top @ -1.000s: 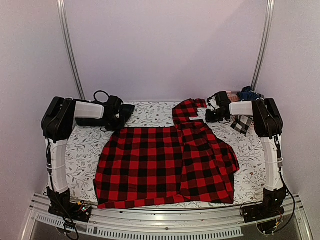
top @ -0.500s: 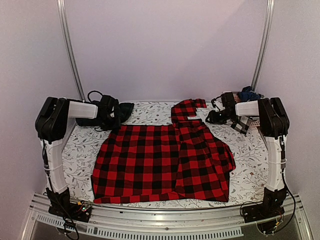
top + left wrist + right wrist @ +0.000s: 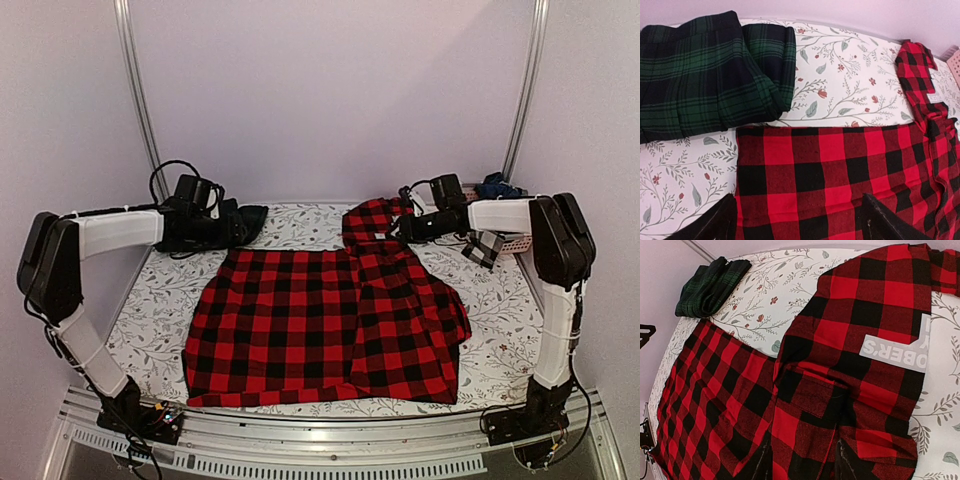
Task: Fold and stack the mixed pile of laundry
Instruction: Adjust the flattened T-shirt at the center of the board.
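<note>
Noted flannel shirt (image 3: 330, 320) flat mid-table, collar pointing far, hem near. Logged left gripper (image 3: 800, 226) raised over its far-left edge, fingers spread wide, holding nothing. Right gripper (image 3: 800, 462) part open and empty at collar. Spotted tartan piece (image 3: 705, 75) far left.

Folded garment (image 3: 710, 75) sits behind-left of the shirt (image 3: 320, 320)
</note>
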{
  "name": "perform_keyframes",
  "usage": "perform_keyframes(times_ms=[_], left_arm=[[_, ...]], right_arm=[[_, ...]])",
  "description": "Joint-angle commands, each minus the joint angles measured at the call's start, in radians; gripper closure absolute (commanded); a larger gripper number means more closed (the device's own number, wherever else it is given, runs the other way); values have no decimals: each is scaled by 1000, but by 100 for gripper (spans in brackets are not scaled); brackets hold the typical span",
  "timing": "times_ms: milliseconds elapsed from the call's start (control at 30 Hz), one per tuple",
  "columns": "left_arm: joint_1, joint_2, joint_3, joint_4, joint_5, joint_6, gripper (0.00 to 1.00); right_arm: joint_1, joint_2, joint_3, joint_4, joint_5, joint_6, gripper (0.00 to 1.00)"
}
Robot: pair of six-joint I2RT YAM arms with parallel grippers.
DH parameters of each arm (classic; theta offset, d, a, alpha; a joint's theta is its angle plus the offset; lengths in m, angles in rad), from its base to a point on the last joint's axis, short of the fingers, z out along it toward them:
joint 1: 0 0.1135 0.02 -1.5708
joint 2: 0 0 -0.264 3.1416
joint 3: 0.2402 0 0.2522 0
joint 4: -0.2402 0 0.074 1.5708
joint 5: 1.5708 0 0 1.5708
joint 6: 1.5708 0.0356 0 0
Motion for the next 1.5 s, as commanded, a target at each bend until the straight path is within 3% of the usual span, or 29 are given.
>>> perform_keyframes(times_ms=[0,233,500,933,1133,1267,1333,1467], left_arm=[[-14,-71,-73,31,81,4,14],[-25,-137,-170,47,87,-14,11],[-30,-125,-174,39,79,-14,3],[-34,-149,-191,28,65,-15,0],[-34,-152,-207,31,60,-16,0],[-34,-164,-231,31,86,-43,0],[-33,-198,-259,31,100,-76,0],[-46,-290,-327,0,120,-143,0]], right_arm=[[14,67,42,-73,-28,-23,59],[28,112,29,-80,-7,-22,48],[31,203,92,-121,-6,-19,44],[33,168,71,-95,-160,-19,70],[33,136,58,-42,-230,17,73],[33,167,90,-64,-229,25,63],[34,193,111,-95,-229,22,65],[34,175,77,-90,-244,11,84]])
